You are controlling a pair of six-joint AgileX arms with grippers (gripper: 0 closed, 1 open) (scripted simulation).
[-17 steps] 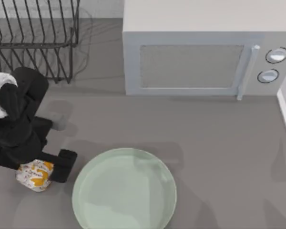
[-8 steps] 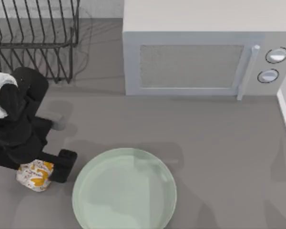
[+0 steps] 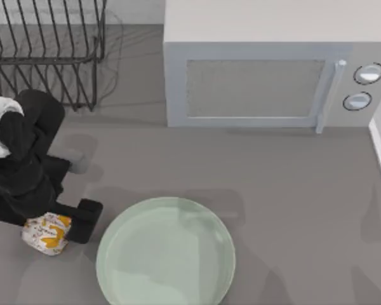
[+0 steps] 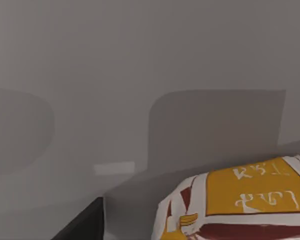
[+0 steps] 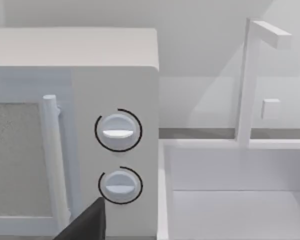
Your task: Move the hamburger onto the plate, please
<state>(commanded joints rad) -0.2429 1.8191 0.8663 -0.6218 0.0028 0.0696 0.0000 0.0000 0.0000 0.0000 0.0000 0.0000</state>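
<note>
the hamburger sits on the counter at the plate's 9 o'clock. the left end effector straddles it, fingers apart. soft, light, crinkly wrapper: pinch its middle gently.

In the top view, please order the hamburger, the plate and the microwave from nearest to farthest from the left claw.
1. Hamburger: at the left claw, near the table's left edge.
2. Plate: just to the claw's right, bottom centre.
3. Microwave: far off, along the top right.
</note>
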